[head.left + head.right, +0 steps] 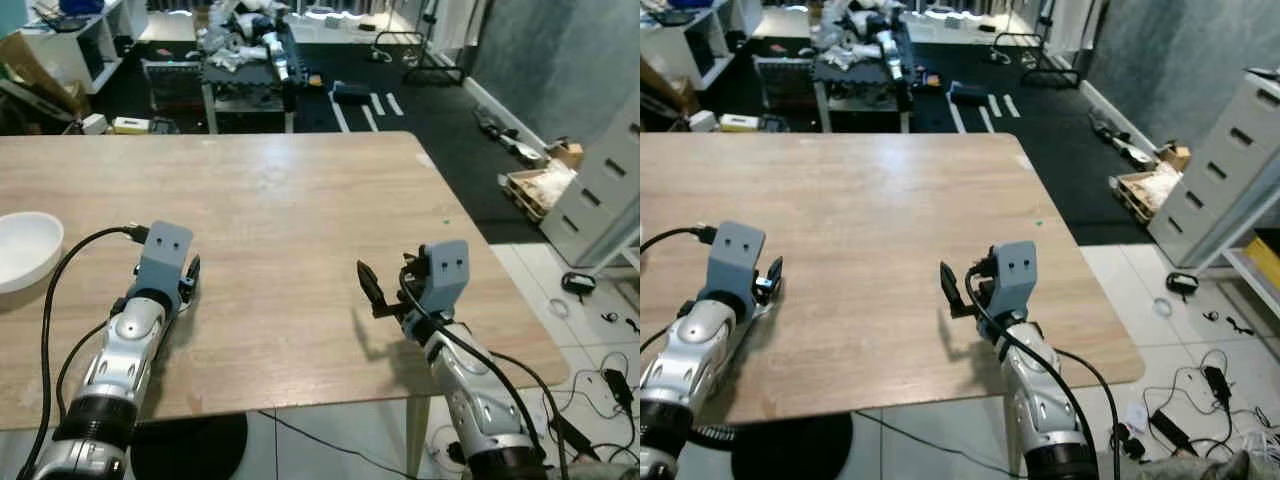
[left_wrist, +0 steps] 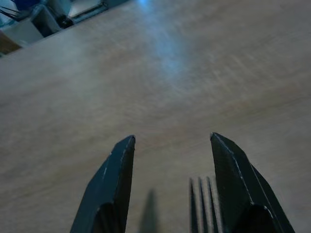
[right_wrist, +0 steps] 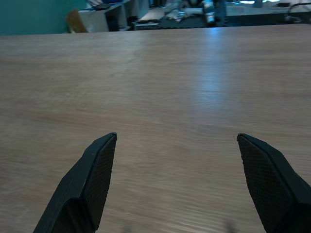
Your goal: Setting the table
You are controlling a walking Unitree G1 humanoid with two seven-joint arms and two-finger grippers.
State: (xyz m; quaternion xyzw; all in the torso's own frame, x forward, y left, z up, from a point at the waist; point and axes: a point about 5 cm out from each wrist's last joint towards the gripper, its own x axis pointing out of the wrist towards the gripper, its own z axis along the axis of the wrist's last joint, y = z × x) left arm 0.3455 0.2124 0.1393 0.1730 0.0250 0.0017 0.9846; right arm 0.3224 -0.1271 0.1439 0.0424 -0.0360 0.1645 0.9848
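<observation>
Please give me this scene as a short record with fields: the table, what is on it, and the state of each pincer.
surface: wooden table
item on table: white bowl, at the robot's left edge
left pincer: open, low over the table; fork tines show beside one finger
right pincer: open, nothing between its fingers, over bare wood
background: cluttered floor, grey drawer cabinet to the right

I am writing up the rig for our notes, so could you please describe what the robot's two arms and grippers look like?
Both arms are silver with black joint bands. Each wrist carries a boxy blue-grey housing with two small dark dots. The left gripper and right gripper each have two long black tapered fingers with finely textured pads. Black cables loop along both forearms.
</observation>
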